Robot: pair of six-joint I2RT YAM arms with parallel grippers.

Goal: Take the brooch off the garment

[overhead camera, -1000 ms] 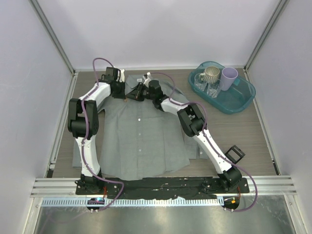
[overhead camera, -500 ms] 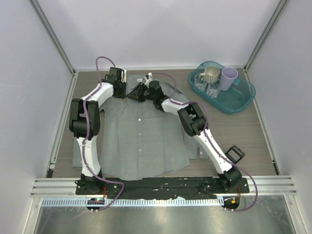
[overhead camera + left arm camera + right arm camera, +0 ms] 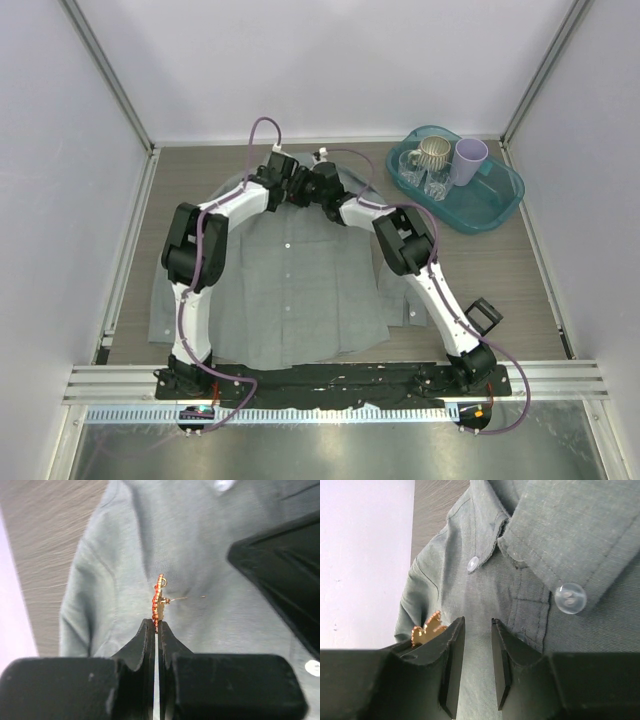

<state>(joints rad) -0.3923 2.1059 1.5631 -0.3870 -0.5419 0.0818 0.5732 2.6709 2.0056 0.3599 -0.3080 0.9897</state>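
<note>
The grey garment (image 3: 290, 285) lies flat on the table, collar at the far end. My left gripper (image 3: 156, 622) is shut on the lower edge of the red-orange brooch (image 3: 158, 597), which shows edge-on just over the shirt's shoulder area (image 3: 115, 580), its thin pin wire sticking out to the right. I cannot tell whether the pin is still in the cloth. My right gripper (image 3: 477, 625) is open over the shirt front just below the collar (image 3: 570, 535), and the brooch (image 3: 426, 631) peeks out beside its left finger. In the top view both grippers (image 3: 298, 185) meet at the collar.
A teal tray (image 3: 497, 205) at the far right holds a striped mug (image 3: 434, 152), two clear glasses (image 3: 413, 165) and a purple cup (image 3: 470, 158). White walls and metal rails enclose the table. White shirt buttons (image 3: 571, 598) show near the collar.
My left arm has swung right, its fingertips staying almost in place, beside the right gripper. The right gripper has shifted slightly right.
</note>
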